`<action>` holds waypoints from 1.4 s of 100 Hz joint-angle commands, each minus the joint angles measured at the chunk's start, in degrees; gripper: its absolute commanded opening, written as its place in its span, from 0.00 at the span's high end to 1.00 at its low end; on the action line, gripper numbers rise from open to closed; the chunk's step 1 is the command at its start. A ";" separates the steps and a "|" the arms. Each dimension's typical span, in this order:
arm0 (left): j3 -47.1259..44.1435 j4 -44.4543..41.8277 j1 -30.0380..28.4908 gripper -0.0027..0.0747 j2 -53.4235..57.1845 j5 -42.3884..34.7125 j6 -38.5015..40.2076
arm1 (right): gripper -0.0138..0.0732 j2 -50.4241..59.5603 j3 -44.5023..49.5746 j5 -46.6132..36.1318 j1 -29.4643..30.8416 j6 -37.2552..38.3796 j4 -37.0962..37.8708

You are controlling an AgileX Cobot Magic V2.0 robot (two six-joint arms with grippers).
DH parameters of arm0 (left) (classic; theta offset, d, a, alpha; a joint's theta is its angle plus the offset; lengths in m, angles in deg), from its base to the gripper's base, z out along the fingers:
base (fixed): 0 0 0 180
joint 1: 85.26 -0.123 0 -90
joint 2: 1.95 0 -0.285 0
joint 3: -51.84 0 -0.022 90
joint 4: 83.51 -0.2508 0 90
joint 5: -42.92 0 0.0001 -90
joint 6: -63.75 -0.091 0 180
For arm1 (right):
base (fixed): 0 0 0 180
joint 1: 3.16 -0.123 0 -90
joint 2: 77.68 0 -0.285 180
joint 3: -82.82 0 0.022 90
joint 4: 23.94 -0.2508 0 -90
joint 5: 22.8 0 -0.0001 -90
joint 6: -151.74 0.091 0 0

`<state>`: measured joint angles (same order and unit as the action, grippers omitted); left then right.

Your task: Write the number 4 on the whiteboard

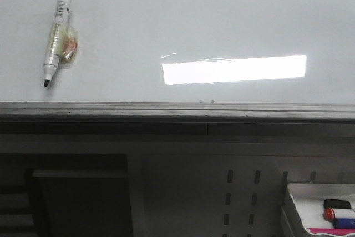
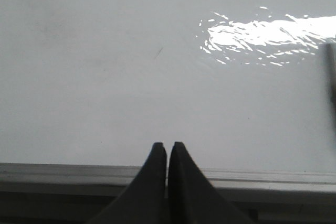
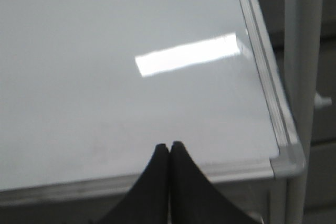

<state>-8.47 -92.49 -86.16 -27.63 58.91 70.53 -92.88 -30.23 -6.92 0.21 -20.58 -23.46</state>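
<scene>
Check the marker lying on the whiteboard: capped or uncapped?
Uncapped. The marker lies flat on the whiteboard with its dark tip bare; no cap is on that end.

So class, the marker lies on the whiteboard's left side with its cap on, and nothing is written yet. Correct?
Not quite. The front view shows the marker uncapped, its black tip bare. It does lie on the left of the whiteboard, which carries no writing.
</scene>
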 commanded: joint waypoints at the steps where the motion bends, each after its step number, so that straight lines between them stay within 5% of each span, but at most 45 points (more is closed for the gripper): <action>1: 5.08 -0.28 0.04 0.99 -4.26 -3.36 -0.09 | 0.92 -7.73 -5.55 5.30 0.25 0.21 -1.34; 18: 7.66 -0.41 0.04 0.93 -10.41 -6.76 -0.09 | 0.92 -17.48 -8.02 1.02 0.25 0.21 -1.82; 33: 7.12 -0.41 0.04 0.46 -16.20 -14.81 -0.09 | 0.92 -21.46 -8.02 2.09 0.25 0.21 -1.82; 43: 5.87 4.67 0.66 0.27 -21.10 -23.48 0.19 | 0.92 -22.91 -8.02 2.71 0.25 0.21 -1.82; 53: 5.99 4.64 4.39 0.30 -25.27 -27.02 0.19 | 0.92 -23.63 -7.91 2.87 0.25 0.21 -1.82; 84: 6.20 4.19 28.21 0.41 -41.86 -37.38 0.19 | 0.92 -23.62 -7.91 1.44 0.25 0.21 -1.82; 123: 8.70 12.44 29.56 0.43 -56.10 -44.71 0.19 | 0.92 -23.62 -7.91 1.45 -1.82 0.21 -1.82; 133: 9.53 12.44 29.56 0.53 -57.83 -44.88 0.19 | 0.92 -23.62 -7.91 2.45 -2.38 0.21 -1.82; 140: 9.53 12.44 29.56 0.72 -57.94 -44.80 0.19 | 0.92 -23.62 -7.91 3.64 -2.45 0.21 -1.82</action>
<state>-0.68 -80.74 -57.00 -86.11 18.32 70.53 -115.77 -36.14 -0.74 -2.03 -20.23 -25.26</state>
